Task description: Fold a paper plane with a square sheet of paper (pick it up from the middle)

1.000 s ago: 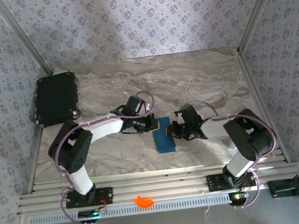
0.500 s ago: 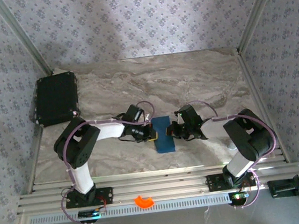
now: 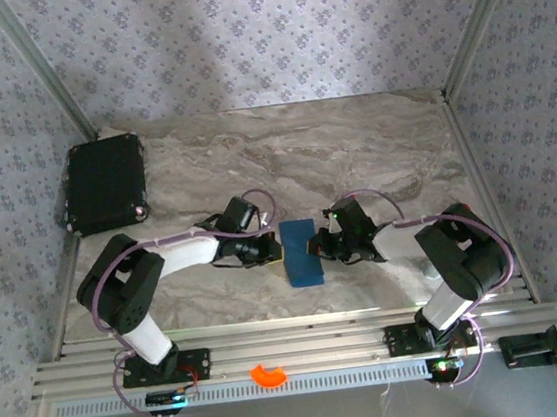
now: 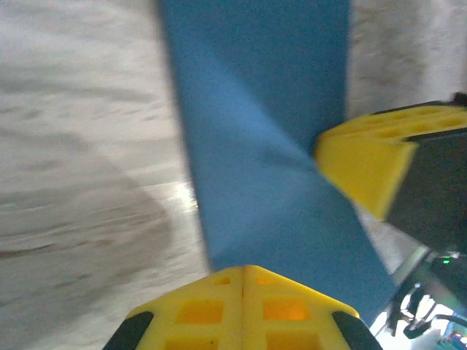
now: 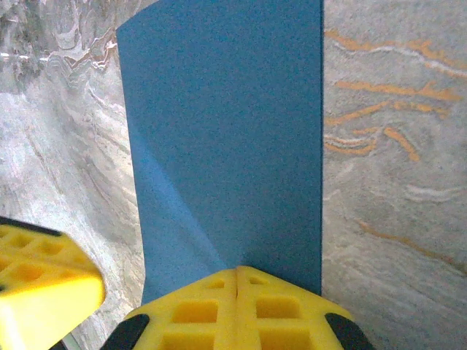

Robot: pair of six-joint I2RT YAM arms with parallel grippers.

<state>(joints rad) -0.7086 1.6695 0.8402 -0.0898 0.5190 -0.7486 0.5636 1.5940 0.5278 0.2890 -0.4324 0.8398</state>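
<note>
Top external: one blue sheet (image 3: 302,268), right end effector closed on its edge, left one shut just off it

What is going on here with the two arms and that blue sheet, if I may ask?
The two arms are working on the dark blue sheet of paper, which lies folded into a narrow rectangle on the marble-patterned table. The left gripper is just off its left edge and the right gripper meets its right edge, both shut. Whether the right one pinches the paper or only presses it is unclear. It is not yet a plane.
</note>
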